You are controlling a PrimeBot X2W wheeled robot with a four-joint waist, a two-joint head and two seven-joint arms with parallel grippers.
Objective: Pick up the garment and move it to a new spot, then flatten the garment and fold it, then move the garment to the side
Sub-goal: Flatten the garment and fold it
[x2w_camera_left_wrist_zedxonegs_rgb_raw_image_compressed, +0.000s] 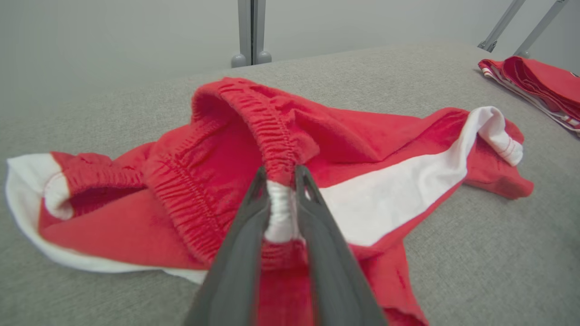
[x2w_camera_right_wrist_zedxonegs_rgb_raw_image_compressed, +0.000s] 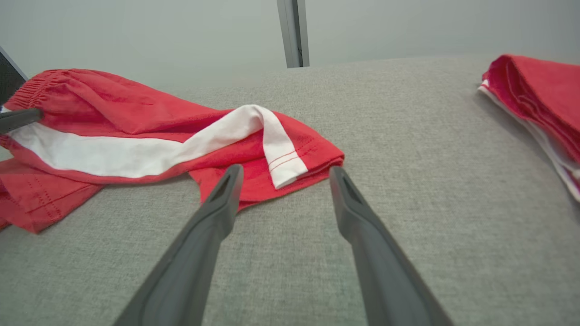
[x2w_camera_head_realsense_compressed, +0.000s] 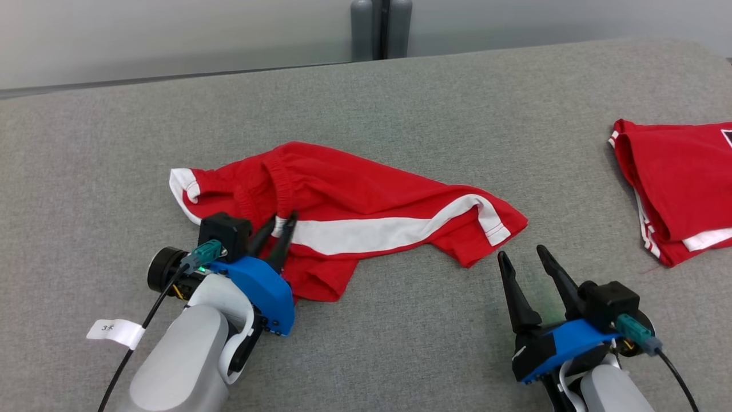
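**Left gripper pinches the waistband of the red shorts**

The red shorts (x2w_camera_head_realsense_compressed: 372, 200) with a white side stripe lie crumpled at the middle of a grey fabric surface (x2w_camera_head_realsense_compressed: 400, 103). The left gripper (x2w_camera_head_realsense_compressed: 281, 218) is clamped on the elastic waistband (x2w_camera_left_wrist_zedxonegs_rgb_raw_image_compressed: 272, 131), and a white fold of cloth is squeezed between its 2 dark fingers. The right gripper (x2w_camera_head_realsense_compressed: 521, 253) stands with its jaws spread wide and holds nothing, just short of the shorts' leg hem. Whether it touches the surface is unclear. A folded red garment (x2w_camera_head_realsense_compressed: 680, 171) lies well apart at the right edge.
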